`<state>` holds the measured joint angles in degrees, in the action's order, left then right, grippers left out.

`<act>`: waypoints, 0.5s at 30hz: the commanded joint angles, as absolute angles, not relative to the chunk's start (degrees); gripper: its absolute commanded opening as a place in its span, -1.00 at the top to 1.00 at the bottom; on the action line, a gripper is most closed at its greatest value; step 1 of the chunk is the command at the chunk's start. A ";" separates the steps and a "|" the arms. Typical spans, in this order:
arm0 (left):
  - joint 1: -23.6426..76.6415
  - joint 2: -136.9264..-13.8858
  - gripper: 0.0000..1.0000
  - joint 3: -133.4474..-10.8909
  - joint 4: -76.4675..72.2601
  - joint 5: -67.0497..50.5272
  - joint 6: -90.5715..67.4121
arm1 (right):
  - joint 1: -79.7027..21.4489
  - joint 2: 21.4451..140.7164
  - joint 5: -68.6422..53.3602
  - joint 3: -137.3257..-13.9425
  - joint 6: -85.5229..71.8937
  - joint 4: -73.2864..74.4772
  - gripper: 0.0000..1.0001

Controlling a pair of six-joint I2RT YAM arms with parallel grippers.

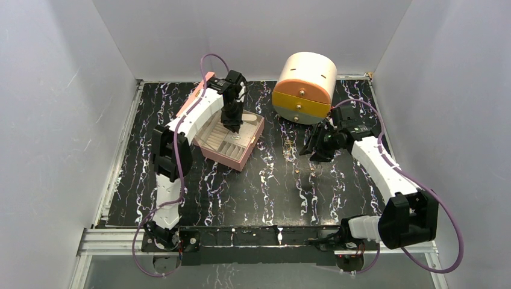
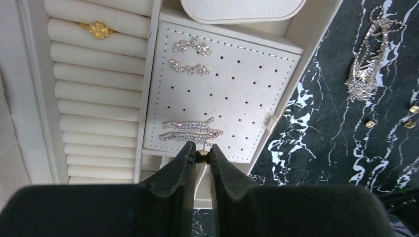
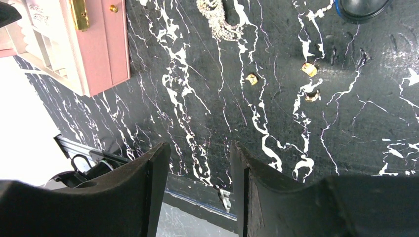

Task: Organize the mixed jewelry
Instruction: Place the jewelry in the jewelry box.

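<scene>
My left gripper (image 2: 202,154) is shut on a small gold stud earring (image 2: 202,157), its pin pointing at the white perforated earring panel (image 2: 247,94) of the open pink jewelry box (image 1: 232,141). The panel carries sparkly silver earrings (image 2: 190,127). A gold flower ring (image 2: 99,30) sits in the ring rolls. My right gripper (image 3: 200,153) is open and empty above the table. Three small gold pieces (image 3: 310,69) and a silver chain piece (image 3: 217,17) lie on the black marbled table; they also show in the left wrist view (image 2: 369,124).
A round cream drawer cabinet with orange and yellow fronts (image 1: 304,87) stands at the back right. The box's pink lid (image 1: 194,99) leans open at the left. A dark blue-rimmed object (image 3: 360,7) lies at the top of the right wrist view.
</scene>
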<state>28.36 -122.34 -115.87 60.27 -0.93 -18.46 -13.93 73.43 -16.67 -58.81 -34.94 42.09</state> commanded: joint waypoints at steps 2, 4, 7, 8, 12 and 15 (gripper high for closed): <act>26.72 -122.58 0.99 -117.25 60.81 -6.42 -20.99 | -13.88 74.02 -17.06 -61.03 -33.14 40.16 -0.13; 26.65 -123.53 0.99 -118.35 61.54 -5.71 -21.98 | -13.91 74.15 -16.76 -60.96 -33.13 40.08 -0.13; 26.58 -125.08 0.99 -119.76 62.40 -6.02 -23.64 | -13.85 74.75 -17.13 -61.17 -33.13 40.17 -0.12; 26.56 -125.50 0.99 -120.09 62.71 -6.06 -24.09 | -13.86 74.93 -17.21 -61.40 -33.13 40.21 -0.12; 26.54 -127.02 0.99 -121.22 64.99 -6.43 -26.70 | -13.81 74.74 -16.83 -62.46 -33.16 39.90 -0.12; 26.49 -128.76 1.00 -125.86 68.24 -4.25 -27.92 | -13.83 75.58 -17.46 -62.74 -33.13 39.74 -0.12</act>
<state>26.59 -128.18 -119.98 62.81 -5.15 -25.12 -13.93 75.22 -16.67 -59.57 -34.15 41.80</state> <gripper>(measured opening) 0.127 0.558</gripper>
